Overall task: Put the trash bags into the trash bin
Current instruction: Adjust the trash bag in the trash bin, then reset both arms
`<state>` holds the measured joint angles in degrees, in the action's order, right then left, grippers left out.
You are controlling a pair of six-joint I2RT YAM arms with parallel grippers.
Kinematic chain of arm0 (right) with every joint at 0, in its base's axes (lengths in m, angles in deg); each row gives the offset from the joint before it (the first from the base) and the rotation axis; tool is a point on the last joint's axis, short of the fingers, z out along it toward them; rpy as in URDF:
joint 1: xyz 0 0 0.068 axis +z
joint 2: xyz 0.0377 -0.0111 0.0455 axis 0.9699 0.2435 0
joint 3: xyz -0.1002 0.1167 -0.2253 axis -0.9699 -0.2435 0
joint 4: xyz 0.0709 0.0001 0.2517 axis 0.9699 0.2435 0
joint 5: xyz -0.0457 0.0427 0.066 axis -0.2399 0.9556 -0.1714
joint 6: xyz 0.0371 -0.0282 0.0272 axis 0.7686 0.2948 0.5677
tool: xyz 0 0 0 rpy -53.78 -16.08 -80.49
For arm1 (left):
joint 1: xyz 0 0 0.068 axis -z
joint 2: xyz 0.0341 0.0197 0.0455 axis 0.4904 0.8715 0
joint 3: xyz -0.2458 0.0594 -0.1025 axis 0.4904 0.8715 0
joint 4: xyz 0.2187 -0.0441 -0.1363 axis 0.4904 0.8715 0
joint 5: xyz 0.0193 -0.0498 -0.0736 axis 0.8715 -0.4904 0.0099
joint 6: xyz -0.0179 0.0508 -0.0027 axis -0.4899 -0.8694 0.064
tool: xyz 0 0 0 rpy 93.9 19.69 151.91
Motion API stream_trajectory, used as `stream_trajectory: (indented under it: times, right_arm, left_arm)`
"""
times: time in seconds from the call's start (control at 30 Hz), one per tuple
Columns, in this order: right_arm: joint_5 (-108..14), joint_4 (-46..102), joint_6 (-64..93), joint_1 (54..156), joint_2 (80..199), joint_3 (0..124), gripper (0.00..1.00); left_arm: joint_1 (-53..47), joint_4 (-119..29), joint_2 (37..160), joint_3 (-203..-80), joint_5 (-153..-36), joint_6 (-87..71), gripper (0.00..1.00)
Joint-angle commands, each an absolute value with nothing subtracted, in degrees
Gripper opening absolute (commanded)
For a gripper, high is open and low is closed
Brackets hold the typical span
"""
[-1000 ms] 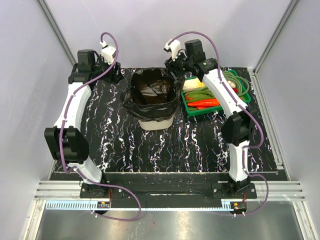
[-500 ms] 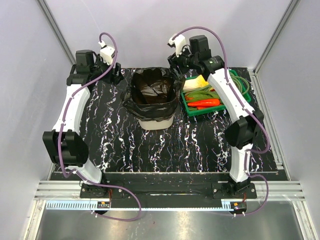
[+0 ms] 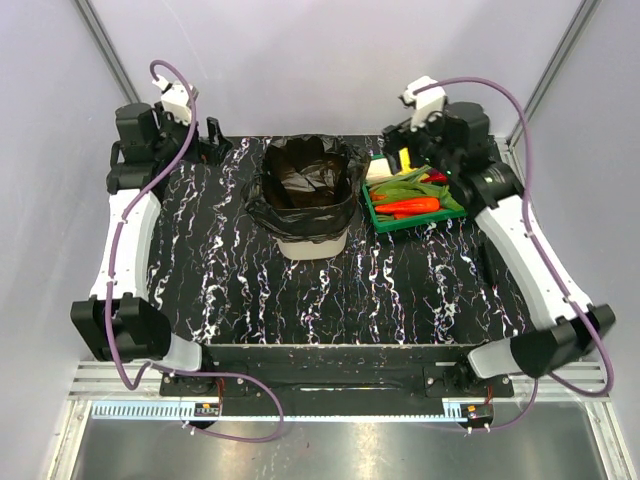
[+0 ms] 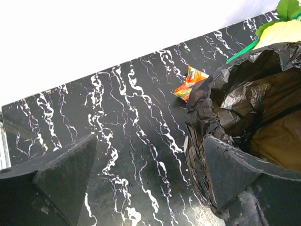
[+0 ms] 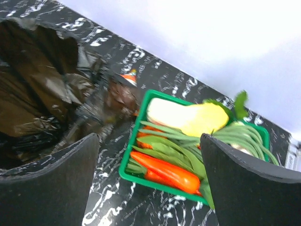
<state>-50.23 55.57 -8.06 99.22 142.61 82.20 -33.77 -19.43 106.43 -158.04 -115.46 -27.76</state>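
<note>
The cream trash bin (image 3: pixel 312 243) stands at the back middle of the table. A glossy black trash bag (image 3: pixel 308 178) sits inside it, with its edge draped over the rim. My left gripper (image 3: pixel 212 140) is open to the left of the bin and apart from it. In the left wrist view its jaws (image 4: pixel 149 150) stand wide over bare table, and the bag's crinkled edge (image 4: pixel 244 94) is at the right. My right gripper (image 3: pixel 393 140) is open to the right of the bin. In the right wrist view it (image 5: pixel 149 141) hangs empty over the vegetables, and the bag (image 5: pixel 42 94) is at the left.
A green tray (image 3: pixel 372 212) of vegetables stands right of the bin; its rim (image 5: pixel 127 172) shows in the right wrist view. An orange snack wrapper (image 4: pixel 190 82) lies on the table behind the bin, by the back wall. Grey walls close in the back and sides.
Both grippers have drawn back outward from the bin's rim, the left one to the left and the right one to the right. Both have opened wider. The bag stays on the bin.
</note>
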Motion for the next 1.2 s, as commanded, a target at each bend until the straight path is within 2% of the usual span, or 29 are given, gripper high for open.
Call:
stream_trajectory:
  times: [0.0, 0.17, 0.27, 0.4, 0.57, 1.17]
  right_arm:
    - [-55.85, 46.53, -1.76, 94.47, 134.10, 73.03, 0.99]
    - [-62.45, 44.86, -2.72, 91.82, 129.78, 66.87, 1.00]
    - [-63.60, 44.59, -0.54, 90.77, 127.23, 63.43, 1.00]
    - [-62.20, 46.61, 1.24, 88.92, 125.03, 62.20, 1.00]
    - [-65.97, 46.96, 0.26, 88.13, 123.89, 61.31, 1.00]
    - [-79.24, 41.16, -0.17, 87.95, 118.87, 53.93, 1.00]
  left_arm:
    - [-35.25, -25.29, 102.56, -154.84, -114.63, -21.97, 0.99]
    - [-35.61, -33.71, 94.14, -144.30, -107.08, -20.74, 0.99]
    - [-35.87, -36.46, 89.12, -139.63, -107.33, -21.79, 0.99]
    - [-35.87, -34.00, 86.74, -138.92, -109.88, -22.15, 0.99]
    - [-35.87, -32.50, 86.38, -138.83, -113.66, -20.48, 0.99]
    - [-31.57, -38.03, 85.15, -133.82, -105.94, -18.63, 0.99]
